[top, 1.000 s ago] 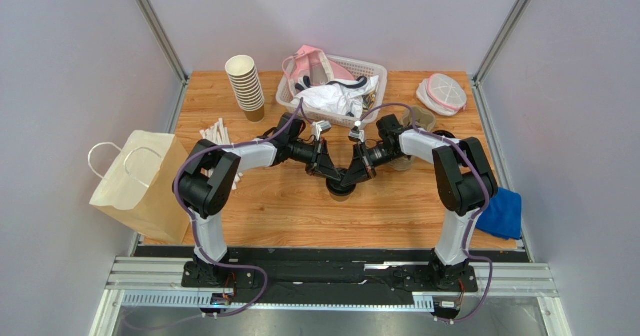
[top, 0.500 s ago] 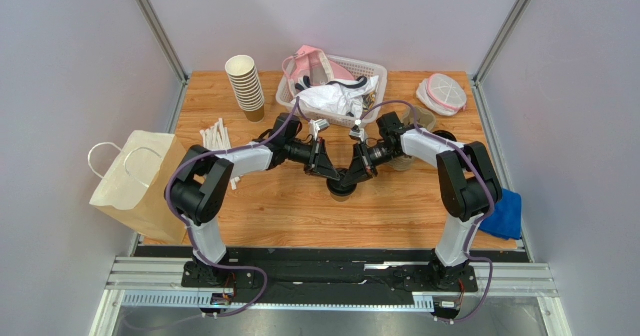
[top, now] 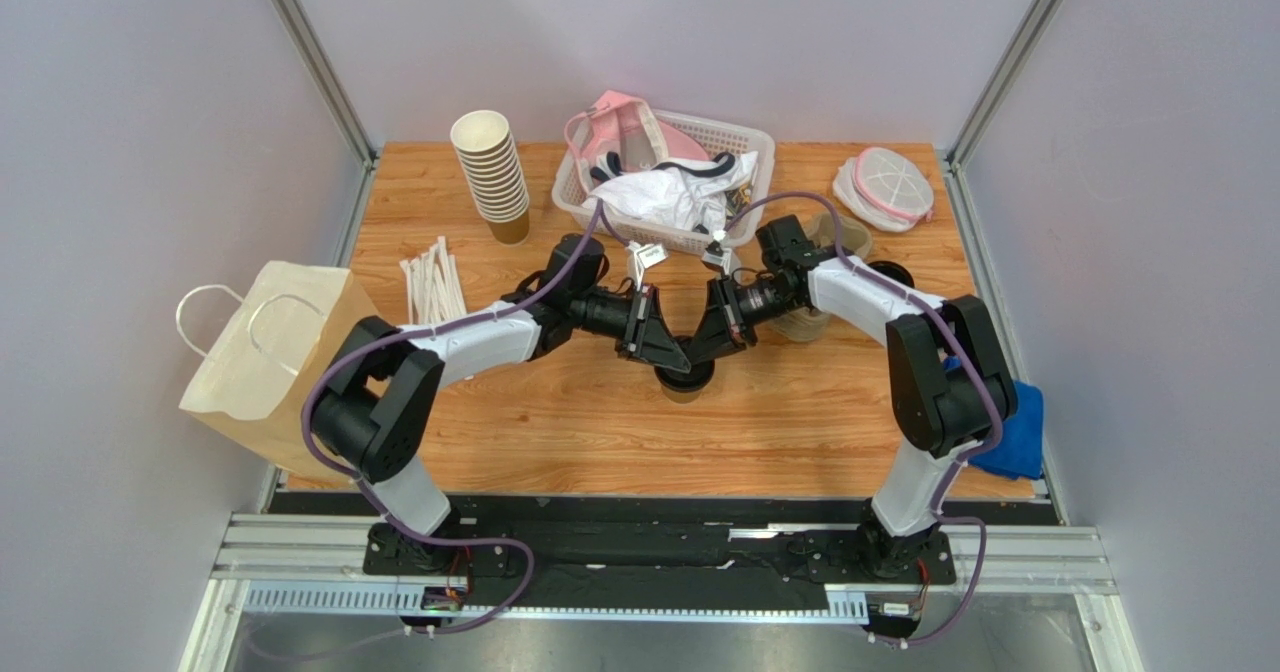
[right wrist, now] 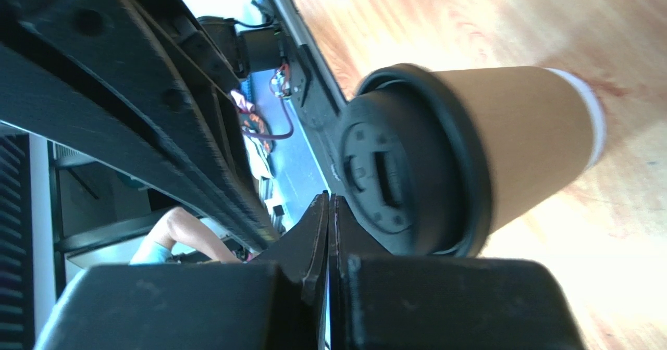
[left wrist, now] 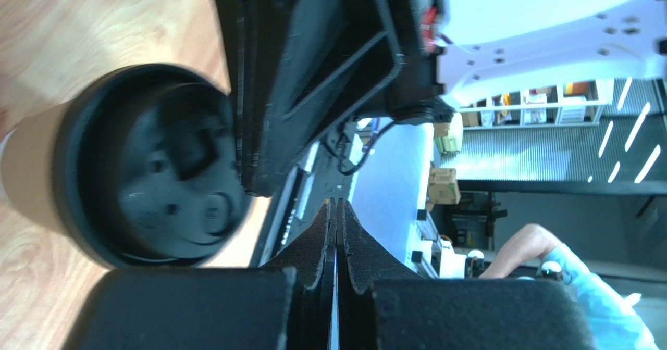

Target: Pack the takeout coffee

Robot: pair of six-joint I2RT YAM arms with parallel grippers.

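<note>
The takeout coffee (top: 684, 380) stands upright near the middle of the worktop (top: 601, 440), right between the two arms. It is a small brown paper cup with a round black lid on top. The lid has a little slot for drinking and looks flat and snug on the rim. The left end effector (top: 663, 354) is squeezed all the way shut and has nothing in it. The right end effector (top: 702, 351) is shut tight too, and it is empty as well. Both tips point down at the lid, one from each side, but I cannot tell if they touch it. I think the lid step is about done and the cup is not picked up yet. Next, one end effector needs to open wide, go around the side of the cup, and squeeze softly so the paper does not squash. Then it should lift the cup, keep it straight up, and carry it to the paper bag (top: 278, 365) at the left edge of the worktop.
</note>
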